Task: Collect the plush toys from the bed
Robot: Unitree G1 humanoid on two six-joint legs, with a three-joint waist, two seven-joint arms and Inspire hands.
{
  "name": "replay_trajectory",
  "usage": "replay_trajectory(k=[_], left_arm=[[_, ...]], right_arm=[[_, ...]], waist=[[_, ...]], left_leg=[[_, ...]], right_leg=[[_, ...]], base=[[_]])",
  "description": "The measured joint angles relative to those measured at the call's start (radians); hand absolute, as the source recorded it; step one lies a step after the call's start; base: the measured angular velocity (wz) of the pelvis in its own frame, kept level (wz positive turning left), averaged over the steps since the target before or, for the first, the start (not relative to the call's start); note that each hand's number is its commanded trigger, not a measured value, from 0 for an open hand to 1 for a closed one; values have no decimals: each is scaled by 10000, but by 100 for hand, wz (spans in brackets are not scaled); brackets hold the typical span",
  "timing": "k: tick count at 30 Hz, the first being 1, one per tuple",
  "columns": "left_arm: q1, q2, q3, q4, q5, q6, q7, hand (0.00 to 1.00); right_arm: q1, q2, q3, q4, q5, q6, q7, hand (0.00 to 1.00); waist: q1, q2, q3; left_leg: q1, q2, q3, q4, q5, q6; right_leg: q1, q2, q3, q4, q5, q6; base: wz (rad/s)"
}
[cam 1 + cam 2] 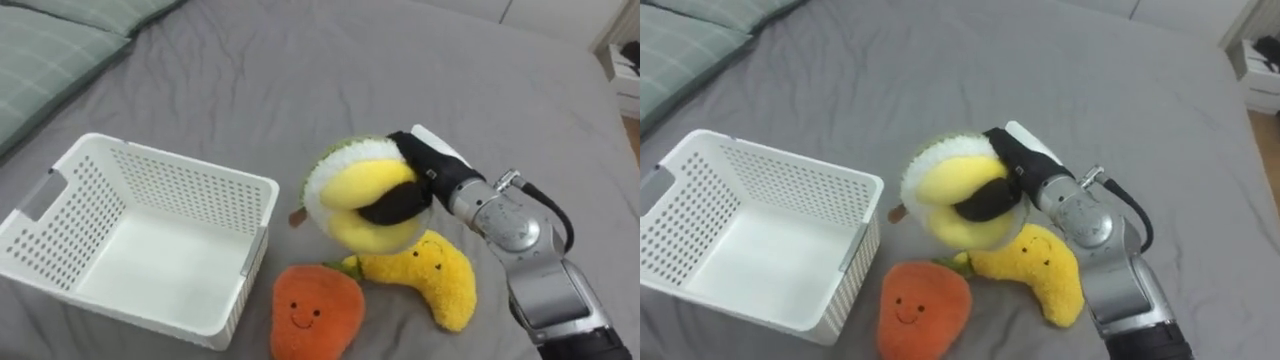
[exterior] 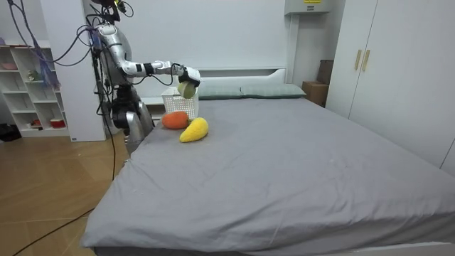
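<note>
The right hand [image 1: 428, 165] has its fingers [image 1: 395, 207] clamped round a yellow plush toy [image 1: 350, 190] above the bed [image 1: 400, 70], beside the white basket [image 1: 190, 185].

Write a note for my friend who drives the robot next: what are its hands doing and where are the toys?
Right hand: shut on the round yellow-and-green plush toy, held up off the bed, just right of the white basket.
Orange plush toy and yellow plush toy: lying close together on the bed beside the basket.
Done: one toy is picked up; the basket holds nothing yet.
Left: drop this toy into the basket, then probably fetch the other two.
</note>
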Motion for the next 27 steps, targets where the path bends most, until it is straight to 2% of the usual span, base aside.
replay_trajectory(k=[4,6,9,12,13,14,15,16,17,18,21,27], left_arm=[[60,-38,94,-179,7,125,0,0],[83,-69,128,-380,44,280,-39,0],[158,-80,138,-622,212,606,-55,0],[175,-79,129,-734,418,804,-56,0],[178,-79,127,-734,469,821,-55,0],[192,-79,101,-733,479,894,-55,0],[200,-73,90,-733,485,942,-54,0],[208,-65,89,-733,486,959,-54,0],[231,-41,88,-733,487,976,-52,0],[252,-40,82,-747,536,1012,-50,0],[258,-80,73,-864,598,1174,-5,0],[179,-101,-119,-1049,705,1359,7,0]], right_arm=[[-409,11,389,24,-45,42,-19,90],[-495,38,534,48,-137,308,-19,86],[-502,72,706,48,-117,653,3,87],[-514,73,746,48,-93,738,5,83],[-536,73,746,48,-87,767,4,80],[-616,73,748,56,-85,782,1,69],[-754,72,753,100,-79,781,-6,62],[-844,72,758,171,-75,780,-12,40],[-1008,72,761,347,-47,780,-48,9],[-1179,72,773,495,-42,781,-80,0],[-1588,204,787,516,-39,796,-238,0],[-2154,486,1163,826,-1,899,-747,0]], waist=[[328,-129,9],[550,-187,8],[846,-235,13],[1089,-281,-9],[1113,-282,-9],[1205,-263,4],[1297,-235,24],[1316,-231,27],[1369,-232,26],[1397,-229,28],[1498,-152,80],[1576,-149,78]], left_leg=[[-37,-91,-349,58,68,-5],[-133,-188,-640,89,132,23],[-290,-296,-917,272,153,51],[-535,-403,-1233,430,203,65],[-574,-428,-1308,444,224,67],[-636,-470,-1404,482,250,73],[-701,-494,-1474,551,251,74],[-726,-505,-1505,571,252,74],[-767,-537,-1596,594,263,72],[-807,-560,-1652,614,273,72],[-927,-574,-1690,650,285,73],[-1006,-623,-1809,672,328,83]], right_leg=[[135,-50,-362,-29,0,1],[197,-125,-689,-28,-7,11],[205,-161,-795,-3,-32,54],[148,-198,-949,12,-40,70],[137,-209,-1005,18,-42,73],[125,-231,-1110,20,-48,83],[114,-234,-1181,19,-50,86],[110,-235,-1204,17,-51,87],[109,-236,-1237,13,-62,107],[102,-236,-1242,8,-68,116],[9,-228,-1208,15,-69,117],[-39,-234,-1225,4,-67,117]], base=[[29],[41],[32],[33],[30],[28],[23],[21],[19],[19],[5],[5]])
